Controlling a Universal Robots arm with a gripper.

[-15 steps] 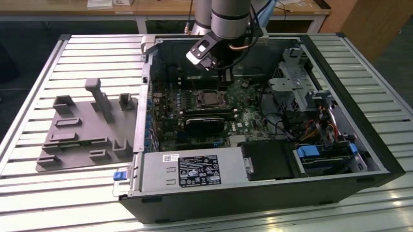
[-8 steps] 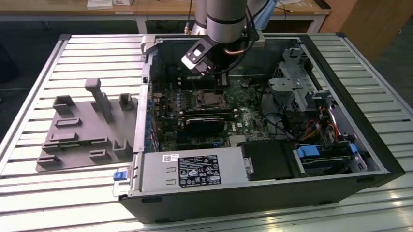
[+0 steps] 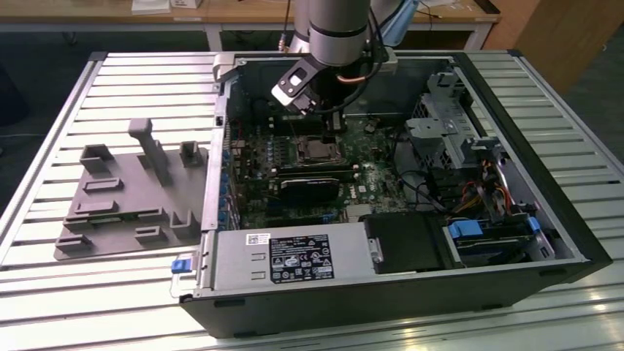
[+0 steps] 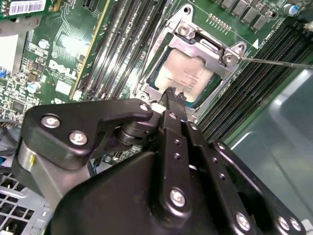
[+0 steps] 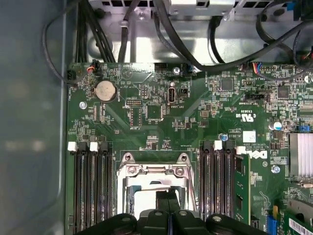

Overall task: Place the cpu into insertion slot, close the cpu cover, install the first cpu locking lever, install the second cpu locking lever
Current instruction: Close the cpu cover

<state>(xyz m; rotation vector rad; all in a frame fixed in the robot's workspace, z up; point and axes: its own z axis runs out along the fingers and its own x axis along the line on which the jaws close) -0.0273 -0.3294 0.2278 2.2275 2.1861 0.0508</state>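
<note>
In the exterior view the arm is seen reaching down into the open computer case (image 3: 390, 307). The gripper (image 4: 171, 94) is poised directly over the insertion slot (image 3: 317, 151), which lies near the middle of the green board. The black rectangular module (image 3: 312, 189) is found just beside the slot at 6 o'clock. The grey fixture tray (image 3: 127, 194) is set well apart at 9 o'clock, outside the case on the slatted table (image 3: 146, 80). In both wrist views the jaws are shown pressed together with nothing held between them, and their shared tip is brought down at the edge of the socket. The cpu (image 4: 183, 78) is judged to be seated already, since its dull silvery top is visible through the cut-out of the cpu cover (image 4: 208, 48), which appears to be lowered over it. A thin locking lever (image 4: 274, 62) is seen standing out from one corner of the frame across the memory slots (image 4: 254, 83), so it is taken to be not yet latched. Whether the tip touches the chip, the cover or neither cannot be told. Several hazards can be foreseen. If the narrow tip were pressed down off its mark, the chip's top could be scored or the contacts beneath overloaded. A springy lever could slide off so slim a tip and snap back, letting the cover lift. A sideways sweep could catch the memory slots, which are crowded close on either side of the socket.
</note>
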